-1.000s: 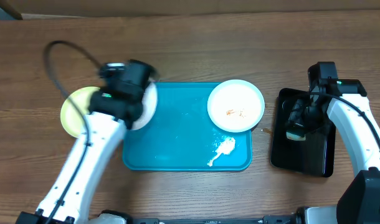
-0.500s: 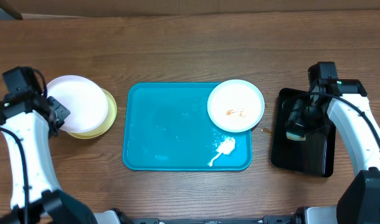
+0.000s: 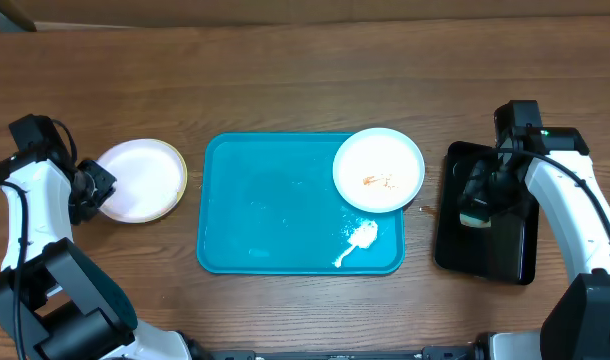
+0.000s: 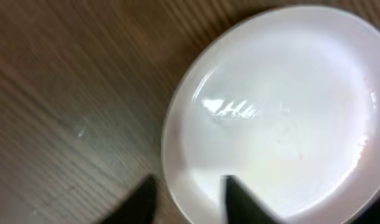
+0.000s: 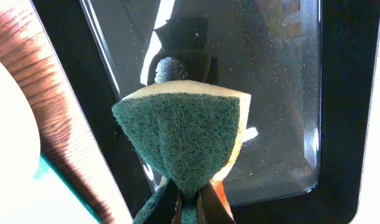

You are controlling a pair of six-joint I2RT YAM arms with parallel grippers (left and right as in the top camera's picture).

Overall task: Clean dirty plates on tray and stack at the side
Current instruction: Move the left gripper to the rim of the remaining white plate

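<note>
**A:** What does our left hand point(image 4: 190, 193) have hold of?

**B:** Nothing. Its two fingers stand apart and blurred, one either side of the near rim of a white plate point(image 4: 283, 118) lying flat just ahead of them. We see no dirt on that plate, though the view is soft.

**A:** What is under it?

**B:** A yellow-green plate point(image 3: 183, 178). Only a sliver of its rim shows, on the side away from the hand. Both rest on the bare tabletop point(image 3: 285, 80), beside the turquoise tray point(image 3: 265, 220) and not on it.

**A:** And our right hand point(image 5: 190, 208)?

**B:** It is closed on a sponge point(image 5: 184, 134), green scouring face toward the camera, over a black tray point(image 5: 339, 93).

**A:** How far along are we?

**B:** We judge two of the three plates cleaned and stacked. One smeared plate point(image 3: 378, 170) sits on the tray corner nearest the right hand, well apart from the left, with orange marks at its middle. A white blob point(image 3: 360, 240) lies on the tray just beside it, and we cannot tell what it is. That plate is yet to be wiped and stacked.
</note>
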